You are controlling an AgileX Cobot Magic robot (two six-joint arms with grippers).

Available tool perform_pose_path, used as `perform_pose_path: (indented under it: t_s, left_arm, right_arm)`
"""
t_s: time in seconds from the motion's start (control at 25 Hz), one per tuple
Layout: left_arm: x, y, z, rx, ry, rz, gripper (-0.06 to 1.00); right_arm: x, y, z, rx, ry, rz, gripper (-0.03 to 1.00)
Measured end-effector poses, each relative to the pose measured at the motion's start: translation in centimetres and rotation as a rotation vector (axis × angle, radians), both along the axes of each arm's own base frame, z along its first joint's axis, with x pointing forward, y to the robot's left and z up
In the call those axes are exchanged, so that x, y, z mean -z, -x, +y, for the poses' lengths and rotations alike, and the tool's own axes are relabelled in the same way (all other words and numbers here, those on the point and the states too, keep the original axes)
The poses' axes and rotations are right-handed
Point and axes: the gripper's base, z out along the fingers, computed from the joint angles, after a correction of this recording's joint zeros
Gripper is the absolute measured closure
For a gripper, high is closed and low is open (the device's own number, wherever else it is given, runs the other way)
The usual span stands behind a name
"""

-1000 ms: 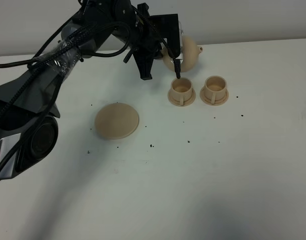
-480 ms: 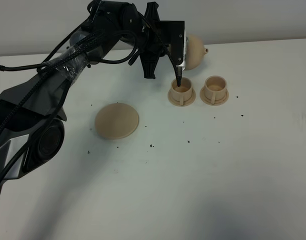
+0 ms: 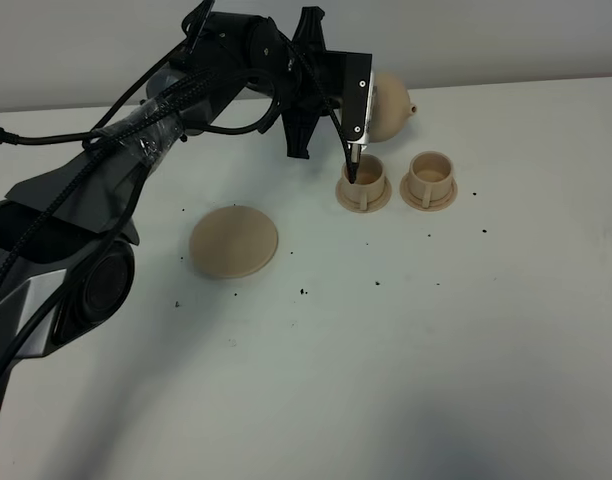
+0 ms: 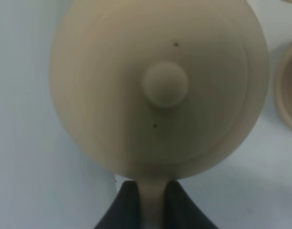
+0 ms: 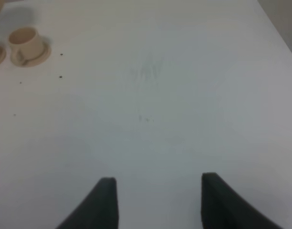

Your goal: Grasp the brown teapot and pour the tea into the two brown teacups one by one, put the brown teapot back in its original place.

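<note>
Brown teapot [image 4: 160, 86]: a pale, dome-shaped ceramic pot with a small lid knob, a short spout and a loop handle.
Where it is: we see it lifted off the tabletop [image 3: 406, 350], just behind the two brown teacups [image 3: 363, 182] [image 3: 429, 177] in the high view, with the spout pointing away from the arm.
Left end effector [image 4: 153, 210]: clamped on the loop handle, with one dark finger on each side of it and the pot body beyond the tips.
Right end effector [image 5: 155, 200]: jaws apart over bare tabletop, well apart from the cups and holding nothing.
Weight: we judge it moderately heavy for its size. With tea inside, the load would sit forward of the handle and try to turn in the grip.
Stiffness: rigid, with no give, so the clamp has to do all the holding.
Surface: smooth and matte-looking. We expect it to slip against hard fingers if the squeeze eases.
Fragility: brittle. A knock against a cup rim or a hard landing could chip it.
Lid: it sits loose as far as we can tell, so a steep tilt may shift it.
Tea: none visible in either cup from these views.
Where to take hold: the handle, as now, gripped close to the body so the pot cannot swing.
Original place [image 3: 234, 241]: the flat round saucer lies bare, well apart from the cups and to their left in the high view.
Set-down: we would lower it level and slowly.
</note>
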Motion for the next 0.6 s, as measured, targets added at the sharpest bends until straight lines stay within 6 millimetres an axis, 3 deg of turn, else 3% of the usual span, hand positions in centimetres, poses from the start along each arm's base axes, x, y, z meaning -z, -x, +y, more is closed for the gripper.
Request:
perform_pose_path:
  t_s: [0.36,0.6]
  left_arm:
    - [-0.2,0.8,-2.0,0.08,-0.02,-0.052,0.78]
    - [-0.2,0.9,-2.1,0.108,-0.04,-0.065,0.78]
  right_arm:
    - [0.0,0.0,0.0,0.0,-0.001,0.0,0.54]
    - [0.0,0.0,0.0,0.0,-0.001,0.0,0.54]
